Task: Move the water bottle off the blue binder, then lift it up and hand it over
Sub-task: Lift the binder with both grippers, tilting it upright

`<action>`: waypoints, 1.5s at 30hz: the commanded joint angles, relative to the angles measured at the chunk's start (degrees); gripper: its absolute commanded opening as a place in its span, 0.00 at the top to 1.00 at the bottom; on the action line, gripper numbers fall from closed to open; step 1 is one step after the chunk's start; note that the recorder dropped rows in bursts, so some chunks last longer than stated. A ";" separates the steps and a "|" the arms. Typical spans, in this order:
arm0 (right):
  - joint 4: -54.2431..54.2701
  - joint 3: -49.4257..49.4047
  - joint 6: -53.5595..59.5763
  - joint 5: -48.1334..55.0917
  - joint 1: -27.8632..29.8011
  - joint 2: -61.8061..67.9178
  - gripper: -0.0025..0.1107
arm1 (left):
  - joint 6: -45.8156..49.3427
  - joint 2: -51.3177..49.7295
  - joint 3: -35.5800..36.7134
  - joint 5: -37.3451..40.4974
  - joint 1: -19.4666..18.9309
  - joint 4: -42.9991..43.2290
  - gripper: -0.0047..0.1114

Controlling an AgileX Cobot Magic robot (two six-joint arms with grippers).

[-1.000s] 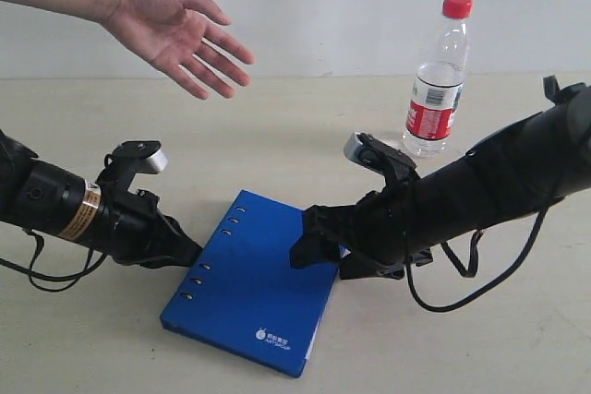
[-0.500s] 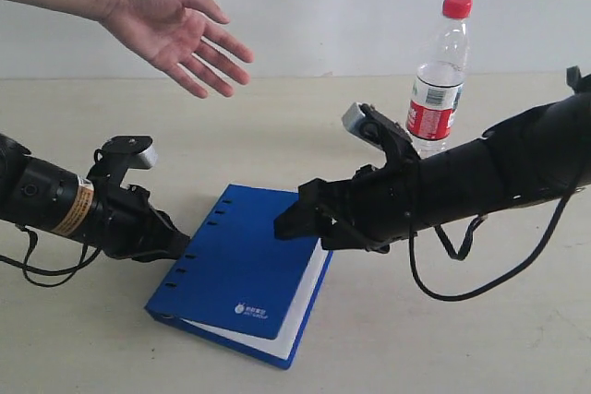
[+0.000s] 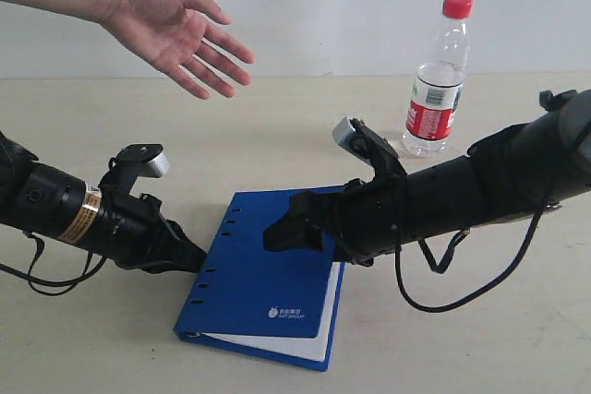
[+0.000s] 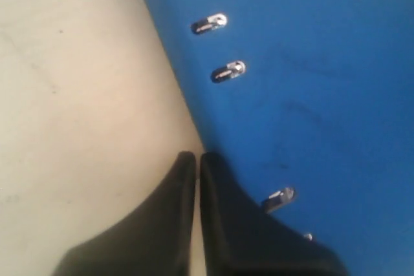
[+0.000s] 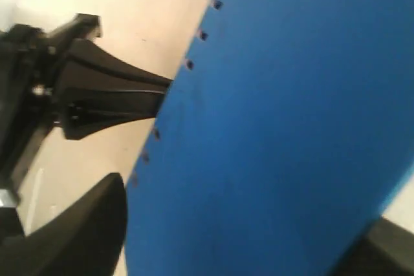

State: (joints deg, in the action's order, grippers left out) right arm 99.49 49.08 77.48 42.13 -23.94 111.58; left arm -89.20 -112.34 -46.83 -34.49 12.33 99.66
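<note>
The water bottle (image 3: 436, 80), clear with a red cap, stands upright on the table at the back right, away from both grippers. The blue binder (image 3: 263, 269) lies near the front, white pages showing along its near and right edges. Pressed against its spine edge beside the holes, my left gripper (image 3: 196, 260) (image 4: 196, 158) is shut with nothing between its fingers. My right gripper (image 3: 282, 228) (image 5: 246, 211) is over the binder's (image 5: 284, 127) far edge, jaws wide apart and blue cover filling the space between them. Whether it touches the cover is unclear.
An open human hand (image 3: 175, 29) hovers with its palm toward the camera above the back left of the beige table (image 3: 277, 136). The left arm's black fingers (image 5: 116, 92) show beside the spine in the right wrist view. Cables hang under both arms.
The binder has slid and turned: first toward the left and slightly rearward, now back rightward with its spine more upright in view. The right gripper moved left over it. Bottle and hand stayed put.
</note>
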 commanded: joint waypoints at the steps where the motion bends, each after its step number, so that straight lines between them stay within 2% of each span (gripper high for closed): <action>1: 0.45 0.18 0.77 -0.63 -0.02 0.10 0.63 | 0.43 0.04 0.00 -1.38 0.24 -1.84 0.92; 5: 0.45 0.18 2.21 -0.63 -0.02 0.10 0.95 | 0.18 0.04 -0.64 -1.48 0.24 -2.34 0.91; 6: 0.45 0.18 2.48 -0.63 -0.02 0.10 0.98 | 0.05 0.04 -0.78 -1.48 0.24 -2.59 0.89; 9: -0.30 0.18 2.48 -1.48 -0.02 0.10 0.98 | -0.65 0.33 -0.78 -1.48 -0.19 -3.35 0.76; 13: -2.91 0.18 2.48 -2.95 0.10 0.10 0.98 | -1.63 1.76 -0.78 -4.33 -3.23 -3.25 0.49; 15: -3.03 0.18 2.48 -1.74 0.10 -0.06 0.98 | -1.39 2.02 -0.78 -9.09 -4.95 -3.73 0.35; 17: -3.03 0.18 2.60 -0.80 0.10 -1.11 0.98 | 0.30 1.92 -0.78 -13.54 -5.99 -4.57 0.27; 20: -3.92 0.18 2.65 0.10 0.10 -3.77 0.98 | 3.34 1.92 -0.78 -18.12 -6.54 -4.78 0.27; 28: -8.27 0.18 -2.19 -0.48 0.10 -12.52 0.98 | 10.11 -1.04 -0.66 -19.55 -6.54 -7.27 0.27; 34: -9.96 0.18 -5.20 0.10 0.10 -13.80 0.98 | 27.29 -5.38 -0.66 -35.47 -6.43 -8.08 0.27; 36: -9.95 0.18 -5.20 1.72 0.10 -13.80 0.98 | 31.55 -6.96 -0.66 -35.47 -6.17 -9.53 0.27; 41: -9.85 0.18 -5.09 4.41 0.10 -13.80 0.98 | 30.71 -8.66 -1.01 -35.47 -4.49 -12.19 0.27; 45: -7.96 0.18 -4.28 7.44 0.10 -13.80 0.98 | 26.22 -8.66 -2.60 -35.47 -3.59 -11.25 0.27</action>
State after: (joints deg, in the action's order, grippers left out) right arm 89.31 49.04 71.95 45.52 -23.94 98.67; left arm -60.61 -121.02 -48.27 -68.80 7.88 88.82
